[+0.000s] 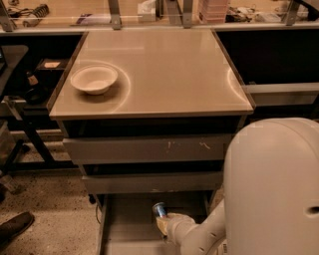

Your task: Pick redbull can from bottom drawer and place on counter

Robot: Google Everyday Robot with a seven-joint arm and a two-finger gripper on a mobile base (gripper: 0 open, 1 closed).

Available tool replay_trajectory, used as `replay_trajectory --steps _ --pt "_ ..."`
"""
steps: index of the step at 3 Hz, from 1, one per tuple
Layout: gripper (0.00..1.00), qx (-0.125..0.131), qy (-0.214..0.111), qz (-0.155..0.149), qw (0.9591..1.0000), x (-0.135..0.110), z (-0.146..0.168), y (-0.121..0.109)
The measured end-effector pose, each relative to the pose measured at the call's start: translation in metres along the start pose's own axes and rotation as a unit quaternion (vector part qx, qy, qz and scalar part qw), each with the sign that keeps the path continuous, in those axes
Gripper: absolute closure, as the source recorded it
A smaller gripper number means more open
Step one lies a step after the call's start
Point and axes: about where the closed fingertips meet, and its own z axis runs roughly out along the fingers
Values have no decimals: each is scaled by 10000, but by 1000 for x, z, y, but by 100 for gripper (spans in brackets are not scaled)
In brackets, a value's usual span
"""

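The redbull can (159, 209), slim and blue-and-silver with a shiny rim, is tilted over the grey floor of the open bottom drawer (127, 226). My gripper (165, 222) reaches into the drawer from the lower right and is closed around the can's lower end. Only the can's top shows beyond it. The glossy beige counter (169, 69) lies above the closed upper drawers. My large white arm (271, 189) fills the lower right of the view.
A white bowl (93, 78) sits on the counter's left side. A grey drawer front with white scratch marks (149, 148) is closed above. A cluttered bench (149, 10) runs behind. A dark shoe (14, 226) rests on the floor at lower left.
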Motion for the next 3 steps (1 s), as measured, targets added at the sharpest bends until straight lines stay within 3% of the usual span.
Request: replay_trajectory --steps 1,3 --pt "100 184 -349 -130 9991 -36 -73 -15" --pt "100 217 -378 -187 9989 -50 -87 -17"
